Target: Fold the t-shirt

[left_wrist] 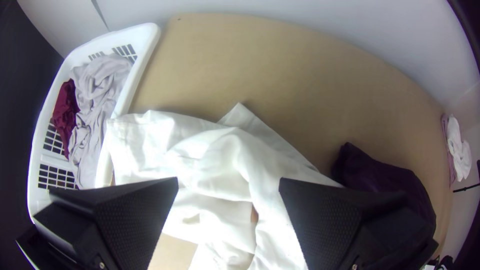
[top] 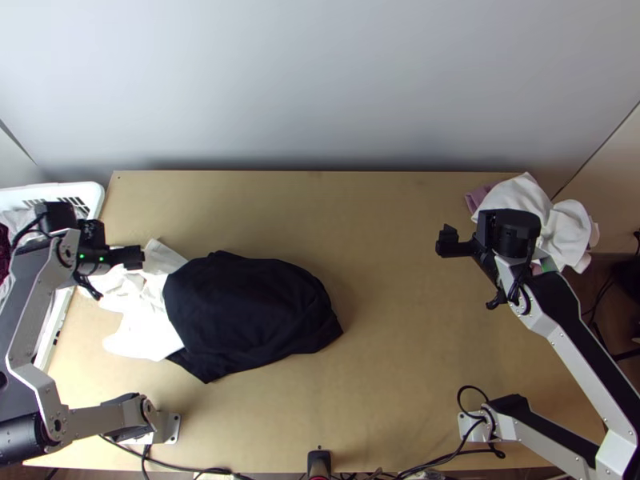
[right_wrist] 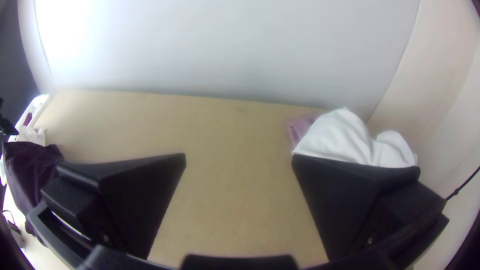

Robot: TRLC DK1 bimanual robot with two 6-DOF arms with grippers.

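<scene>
Where your left gripper (top: pixel 138 256) hangs over the white garment (top: pixel 140 324), its two fingers stand apart with nothing between them. That garment lies bunched and creased at the left side of the counter (top: pixel 384 208), with one end up against the white laundry basket (left_wrist: pixel 150 36). Beside it, toward the middle, you have the dark garment (top: pixel 252 308), spread in a loose, uneven heap whose left side meets the white one. You cannot tell from its shape which of these two is the t-shirt.

Your right gripper (top: pixel 448 242) is at the right side of the counter, well apart from both, and its fingers are also apart and empty. Near it, by the far right corner, you see a white cloth (top: pixel 522 196) bunched over a pink cloth (top: pixel 478 197). Inside the basket are grey clothes (left_wrist: pixel 102 82) and a dark red piece (left_wrist: pixel 65 107).
</scene>
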